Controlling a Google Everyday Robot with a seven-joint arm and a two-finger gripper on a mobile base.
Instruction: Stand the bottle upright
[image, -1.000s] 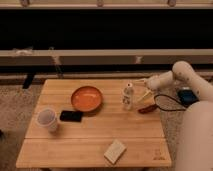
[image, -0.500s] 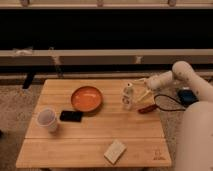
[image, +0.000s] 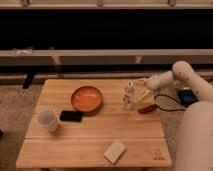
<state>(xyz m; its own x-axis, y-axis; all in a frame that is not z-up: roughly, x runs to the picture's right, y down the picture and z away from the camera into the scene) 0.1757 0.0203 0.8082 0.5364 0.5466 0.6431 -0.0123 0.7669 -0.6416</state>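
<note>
Table (image: 95, 135) is a wooden slat top; on it, largest to smallest: orange bowl (image: 86, 98) near centre, white paper cup (image: 47, 119) at about 8 o'clock from the bowl, pale flat block (image: 115, 151) at 5 o'clock near the front edge, dark phone (image: 71, 116) just beside the bowl at 7 o'clock, small red item (image: 147, 108) at 3 o'clock, near the right edge. The bottle (image: 129, 96) stands at 3 o'clock from the bowl, just beside it, looking upright or close to it, base on the table. Judgement: small, slim, thin translucent plastic, so light, easy to tip, walls likely give under a hard squeeze, surface probably slick; best hold is mid-body or just above, across the narrow width, gentle force, release only with the base flat. The gripper (image: 141, 90) comes in from 3 o'clock of the bottle at its upper half, right next to the neck and shoulder; it is wide open and does not grip the bottle.
</note>
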